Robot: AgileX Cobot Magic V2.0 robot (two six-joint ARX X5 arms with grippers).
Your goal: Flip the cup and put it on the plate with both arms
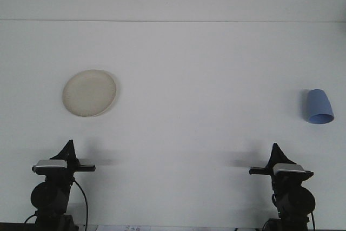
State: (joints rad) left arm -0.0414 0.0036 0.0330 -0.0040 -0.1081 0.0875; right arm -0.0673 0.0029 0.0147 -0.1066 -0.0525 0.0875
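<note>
A round cream plate (89, 92) lies flat on the white table at the left. Far to the right, near the table's edge, a light blue cup (319, 106) rests with its narrow base pointing away and its wide rim toward me. My left gripper (69, 145) sits low at the front left, below the plate and well short of it. At the front right my right gripper (276, 149) is to the left of the cup and nearer to me. Each gripper shows a single black pointed tip with no gap and holds nothing.
The white table (205, 79) runs back to a white wall, with a faint seam at the far edge. Both arm bases and their cables stand along the front edge.
</note>
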